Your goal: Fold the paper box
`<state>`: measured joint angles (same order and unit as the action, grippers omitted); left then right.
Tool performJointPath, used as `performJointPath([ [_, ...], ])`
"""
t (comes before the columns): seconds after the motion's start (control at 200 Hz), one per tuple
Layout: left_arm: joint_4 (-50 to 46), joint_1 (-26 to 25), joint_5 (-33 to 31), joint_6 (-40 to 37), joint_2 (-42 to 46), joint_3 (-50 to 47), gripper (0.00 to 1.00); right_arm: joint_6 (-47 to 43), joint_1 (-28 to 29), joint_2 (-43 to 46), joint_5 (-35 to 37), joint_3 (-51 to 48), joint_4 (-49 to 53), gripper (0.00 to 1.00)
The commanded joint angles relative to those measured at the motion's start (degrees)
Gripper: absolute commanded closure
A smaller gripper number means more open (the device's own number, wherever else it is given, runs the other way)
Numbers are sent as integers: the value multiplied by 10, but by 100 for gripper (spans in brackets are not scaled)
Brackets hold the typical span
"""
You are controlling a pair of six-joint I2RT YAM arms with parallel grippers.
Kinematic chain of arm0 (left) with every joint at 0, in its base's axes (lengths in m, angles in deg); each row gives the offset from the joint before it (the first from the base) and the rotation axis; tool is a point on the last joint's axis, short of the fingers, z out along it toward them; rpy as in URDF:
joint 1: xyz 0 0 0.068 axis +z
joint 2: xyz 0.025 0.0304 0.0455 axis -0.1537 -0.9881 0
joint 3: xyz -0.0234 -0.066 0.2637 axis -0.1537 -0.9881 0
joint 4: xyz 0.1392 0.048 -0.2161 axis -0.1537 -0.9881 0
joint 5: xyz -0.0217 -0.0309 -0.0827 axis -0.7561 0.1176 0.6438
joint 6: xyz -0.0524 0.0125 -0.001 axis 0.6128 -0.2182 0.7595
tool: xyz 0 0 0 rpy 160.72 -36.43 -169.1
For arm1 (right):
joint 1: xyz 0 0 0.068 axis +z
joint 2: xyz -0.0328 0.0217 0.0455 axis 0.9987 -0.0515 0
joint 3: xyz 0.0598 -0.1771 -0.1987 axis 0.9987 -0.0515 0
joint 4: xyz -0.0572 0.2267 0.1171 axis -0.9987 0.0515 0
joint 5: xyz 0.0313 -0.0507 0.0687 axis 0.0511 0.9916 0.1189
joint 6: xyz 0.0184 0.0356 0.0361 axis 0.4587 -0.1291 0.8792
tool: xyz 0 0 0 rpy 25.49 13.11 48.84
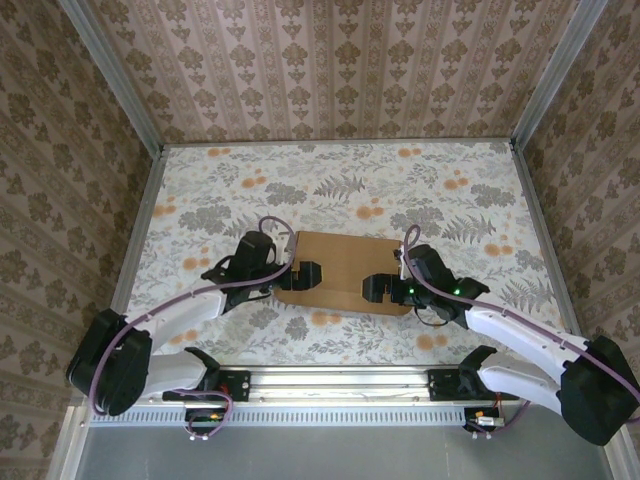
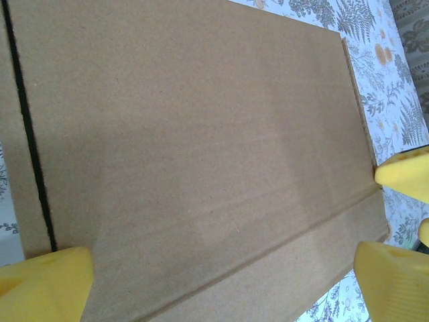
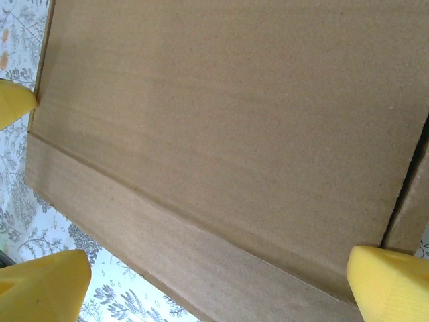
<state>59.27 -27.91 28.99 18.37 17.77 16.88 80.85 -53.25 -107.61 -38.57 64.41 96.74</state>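
The left white-shelled arm (image 1: 190, 315) bends from its near-edge base inward and to the right. The right white-shelled arm (image 1: 520, 330) mirrors it, reaching left. The left black two-finger gripper (image 1: 305, 272) and the right black two-finger gripper (image 1: 378, 287) face each other, apart, wrists low. Both sets of jaws stand spread wide. In each wrist view the yellow fingertips (image 2: 43, 285) (image 3: 40, 285) sit at the lower corners.

floral table (image 1: 340, 170) carries the paper box (image 1: 345, 255), lying flat near its middle.
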Motion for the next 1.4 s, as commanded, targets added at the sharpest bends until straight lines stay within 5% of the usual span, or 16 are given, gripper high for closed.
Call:
performJointPath([
  [0.0,-13,-4,-8,-4,33,-19,0,5,0,22,-2,-11,16,0],
  [0.3,-86,15,-59,-32,111,-14,0,-6,-5,103,55,16,115,0],
  [0.68,-169,52,-70,-36,143,-26,0,34,-15,105,73,-30,80,0],
  [1.03,-181,63,-87,-57,86,-12,0,42,-31,72,60,-45,60,0],
  [1.395,-134,63,-8,-77,8,14,0,33,-33,28,30,-50,14,0],
])
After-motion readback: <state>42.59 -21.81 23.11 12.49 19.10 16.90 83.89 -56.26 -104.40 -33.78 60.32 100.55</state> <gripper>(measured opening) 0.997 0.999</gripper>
